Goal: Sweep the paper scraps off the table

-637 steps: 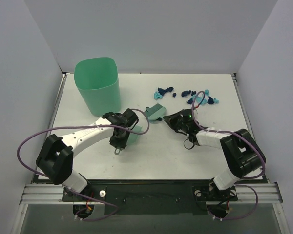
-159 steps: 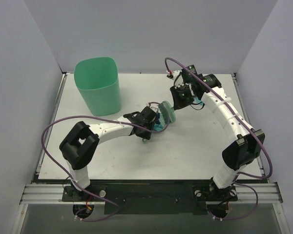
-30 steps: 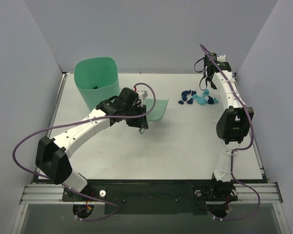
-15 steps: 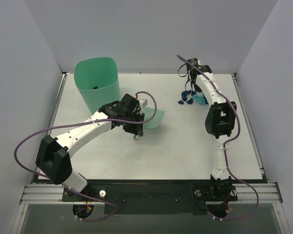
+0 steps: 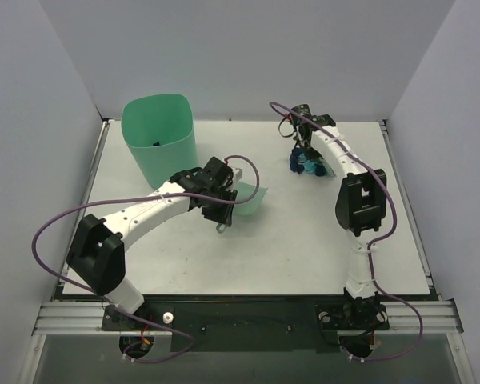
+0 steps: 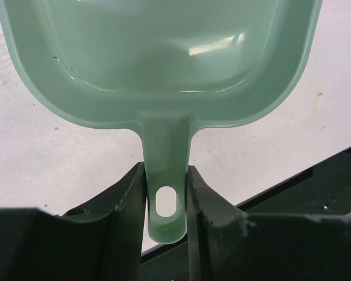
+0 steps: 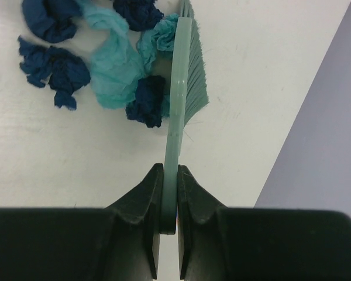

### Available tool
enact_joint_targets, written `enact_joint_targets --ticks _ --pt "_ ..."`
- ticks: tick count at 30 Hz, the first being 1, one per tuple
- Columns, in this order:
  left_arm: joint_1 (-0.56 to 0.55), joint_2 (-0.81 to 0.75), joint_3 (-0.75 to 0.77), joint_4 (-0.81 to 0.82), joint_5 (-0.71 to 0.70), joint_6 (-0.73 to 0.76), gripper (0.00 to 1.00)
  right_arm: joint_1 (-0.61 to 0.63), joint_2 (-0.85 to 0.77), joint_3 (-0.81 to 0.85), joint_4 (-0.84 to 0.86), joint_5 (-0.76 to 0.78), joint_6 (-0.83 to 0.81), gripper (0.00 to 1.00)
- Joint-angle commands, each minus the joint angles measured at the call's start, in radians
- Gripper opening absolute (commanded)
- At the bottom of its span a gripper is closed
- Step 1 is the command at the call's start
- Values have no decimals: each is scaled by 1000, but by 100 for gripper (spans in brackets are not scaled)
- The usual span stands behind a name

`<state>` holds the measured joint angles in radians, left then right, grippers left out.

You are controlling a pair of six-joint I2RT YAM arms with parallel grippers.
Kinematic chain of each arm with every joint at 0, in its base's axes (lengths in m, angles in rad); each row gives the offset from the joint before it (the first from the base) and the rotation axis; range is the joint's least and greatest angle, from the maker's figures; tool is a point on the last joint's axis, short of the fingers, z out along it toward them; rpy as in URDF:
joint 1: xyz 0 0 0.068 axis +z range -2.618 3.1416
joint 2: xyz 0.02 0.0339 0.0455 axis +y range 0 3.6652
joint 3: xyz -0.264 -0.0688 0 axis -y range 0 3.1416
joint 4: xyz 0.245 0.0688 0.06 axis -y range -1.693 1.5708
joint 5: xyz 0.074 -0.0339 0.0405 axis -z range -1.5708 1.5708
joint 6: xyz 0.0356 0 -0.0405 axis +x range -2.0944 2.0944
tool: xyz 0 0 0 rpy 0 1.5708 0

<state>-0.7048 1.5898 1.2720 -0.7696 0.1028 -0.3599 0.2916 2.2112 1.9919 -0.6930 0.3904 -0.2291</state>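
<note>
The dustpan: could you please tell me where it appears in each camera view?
Top external: the dustpan sits just left of centre.
Left wrist: it fills the upper half, its handle clamped in the left hand.
Right wrist: not in it.
Shared landmark: the white table.

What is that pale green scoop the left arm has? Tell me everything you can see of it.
It is a mint-green dustpan, smooth glossy plastic by its look: a shallow tray with rounded corners and a short flat handle with an oval hanging hole. The left claw pinches that handle from both sides. The tray looks empty where visible. Whether its lip touches the table is unclear.
</note>
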Motion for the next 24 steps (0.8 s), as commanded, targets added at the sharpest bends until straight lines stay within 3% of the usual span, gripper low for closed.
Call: enact_joint_targets --ticks 1,24 --pt "-19 44 16 -33 -70 27 0 50 -119 -89 -69 -186 8 0" --pt "-117 343 270 -189 -121 154 0 213 -373 -340 -56 -423 51 0"
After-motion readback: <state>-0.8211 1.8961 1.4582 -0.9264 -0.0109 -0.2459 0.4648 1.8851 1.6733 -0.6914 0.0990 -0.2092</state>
